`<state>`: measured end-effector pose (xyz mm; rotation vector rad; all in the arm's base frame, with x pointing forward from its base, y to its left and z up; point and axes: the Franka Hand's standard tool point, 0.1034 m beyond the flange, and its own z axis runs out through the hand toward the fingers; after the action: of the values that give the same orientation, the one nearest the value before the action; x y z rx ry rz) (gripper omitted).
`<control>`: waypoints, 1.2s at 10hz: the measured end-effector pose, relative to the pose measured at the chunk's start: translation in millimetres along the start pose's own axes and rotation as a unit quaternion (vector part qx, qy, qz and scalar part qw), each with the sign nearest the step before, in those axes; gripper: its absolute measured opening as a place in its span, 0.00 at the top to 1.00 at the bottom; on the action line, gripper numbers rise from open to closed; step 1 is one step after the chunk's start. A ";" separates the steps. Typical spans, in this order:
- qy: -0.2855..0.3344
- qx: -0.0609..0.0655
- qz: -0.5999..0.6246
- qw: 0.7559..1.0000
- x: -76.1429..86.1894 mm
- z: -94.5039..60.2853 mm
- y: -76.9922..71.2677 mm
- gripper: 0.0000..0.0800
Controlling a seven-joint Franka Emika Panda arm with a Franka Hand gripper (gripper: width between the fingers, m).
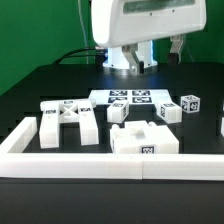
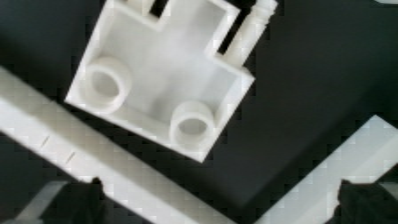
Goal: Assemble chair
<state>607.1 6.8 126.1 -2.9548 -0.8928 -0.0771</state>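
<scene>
Nearest, the white border wall [image 1: 100, 160] runs across the foreground. On the near side of the marker board [image 1: 128, 98] the arm [image 1: 140, 25] hangs upright, its gripper [image 2: 214, 205] pointing down, spread wide and empty, above a flat chair panel [image 2: 160, 80]. Other chair parts [image 1: 70, 120] lie just behind the wall.

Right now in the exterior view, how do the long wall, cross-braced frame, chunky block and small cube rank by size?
1. long wall
2. cross-braced frame and chunky block: they look alike, and the block sits nearer the camera, so unranked
3. small cube
</scene>
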 end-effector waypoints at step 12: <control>0.013 -0.013 0.180 0.984 13.5 61.2 2.1 0.19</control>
<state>621.4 16.5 65.9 -3.0761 -0.3458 -0.1104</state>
